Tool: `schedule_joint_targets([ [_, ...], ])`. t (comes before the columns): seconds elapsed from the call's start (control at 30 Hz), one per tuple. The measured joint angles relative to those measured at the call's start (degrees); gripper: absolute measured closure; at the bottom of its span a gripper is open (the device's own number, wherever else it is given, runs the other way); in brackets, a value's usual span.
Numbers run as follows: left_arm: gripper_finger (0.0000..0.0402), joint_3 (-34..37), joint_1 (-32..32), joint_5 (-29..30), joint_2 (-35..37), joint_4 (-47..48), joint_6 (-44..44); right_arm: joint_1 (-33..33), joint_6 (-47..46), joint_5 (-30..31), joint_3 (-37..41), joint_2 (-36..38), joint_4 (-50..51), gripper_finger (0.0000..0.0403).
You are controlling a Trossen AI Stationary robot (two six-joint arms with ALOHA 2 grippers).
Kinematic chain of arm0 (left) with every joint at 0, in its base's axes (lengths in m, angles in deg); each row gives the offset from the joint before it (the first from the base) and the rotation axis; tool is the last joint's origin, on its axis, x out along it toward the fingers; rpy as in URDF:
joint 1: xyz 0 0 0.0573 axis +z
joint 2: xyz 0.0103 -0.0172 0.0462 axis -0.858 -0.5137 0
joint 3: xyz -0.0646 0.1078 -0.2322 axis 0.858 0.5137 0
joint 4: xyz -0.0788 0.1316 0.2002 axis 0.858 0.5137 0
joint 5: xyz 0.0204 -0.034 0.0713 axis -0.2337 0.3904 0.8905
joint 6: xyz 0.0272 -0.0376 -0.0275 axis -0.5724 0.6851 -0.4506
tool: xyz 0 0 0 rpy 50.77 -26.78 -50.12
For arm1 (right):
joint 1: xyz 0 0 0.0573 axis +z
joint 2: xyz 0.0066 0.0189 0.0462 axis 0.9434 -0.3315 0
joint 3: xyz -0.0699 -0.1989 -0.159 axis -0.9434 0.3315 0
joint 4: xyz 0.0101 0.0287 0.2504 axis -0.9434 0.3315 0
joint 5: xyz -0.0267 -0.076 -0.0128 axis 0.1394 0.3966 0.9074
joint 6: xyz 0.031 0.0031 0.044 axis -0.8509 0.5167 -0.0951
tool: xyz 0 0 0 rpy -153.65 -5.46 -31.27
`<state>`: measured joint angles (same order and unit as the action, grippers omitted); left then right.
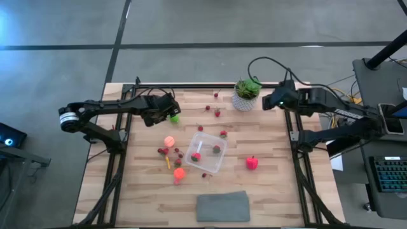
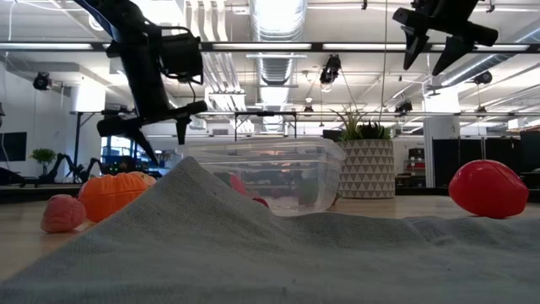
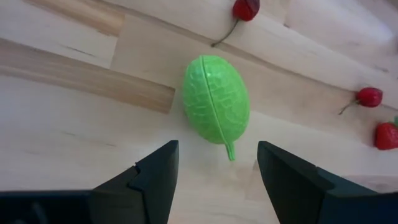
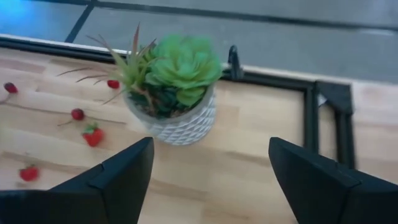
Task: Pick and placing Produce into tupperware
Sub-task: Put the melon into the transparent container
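Left end effector (image 1: 170, 113) hangs with fingers part open over one green produce piece (image 3: 216, 100) on the pale wooden bench (image 1: 267, 191). Beside it lie one glowing peach piece (image 1: 170, 141), one orange piece (image 1: 179, 173) and scattered small red berries. The clear tupperware (image 1: 206, 151) sits mid-bench, holding two pieces. One red piece (image 1: 252, 163) lies to its right, one grey cloth (image 1: 222, 207) near the front edge. Right end effector (image 1: 270, 100) hovers wide by one potted plant (image 1: 246, 94). No writing reads. Grey floor surrounds.
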<state>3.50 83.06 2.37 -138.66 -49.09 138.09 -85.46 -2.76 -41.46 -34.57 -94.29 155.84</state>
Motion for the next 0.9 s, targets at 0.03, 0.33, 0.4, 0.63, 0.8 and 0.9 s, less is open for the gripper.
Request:
schedule_joint_targets([
  [0.03,0.0198,0.0,-0.1,-0.1,0.0,0.1,1.3,-0.6,1.8,-0.1,0.0,0.8,0.0,0.0096],
  [0.33,0.0198,-0.2,-0.4,-0.2,-1.7,0.3,9.5,-1.7,14.1,-1.4,0.0,7.8,0.0,0.0099],
  [0.4,0.0198,-0.2,-0.4,0.2,-2.2,-0.3,9.5,-1.7,14.0,-1.9,0.0,8.7,0.0,0.0097],
  [0.63,0.0198,-1.4,-0.1,2.0,-6.0,-0.6,9.4,-1.7,13.2,-2.0,0.0,9.2,0.0,0.0097],
  [0.8,0.0198,-3.1,0.2,2.0,-9.1,-4.0,7.9,-1.7,13.4,-2.0,0.0,8.7,-0.1,0.0097],
  [0.9,0.0198,-3.5,0.7,1.9,-10.6,-3.9,7.8,-1.7,13.4,-2.0,0.0,8.5,-0.3,0.0097],
])
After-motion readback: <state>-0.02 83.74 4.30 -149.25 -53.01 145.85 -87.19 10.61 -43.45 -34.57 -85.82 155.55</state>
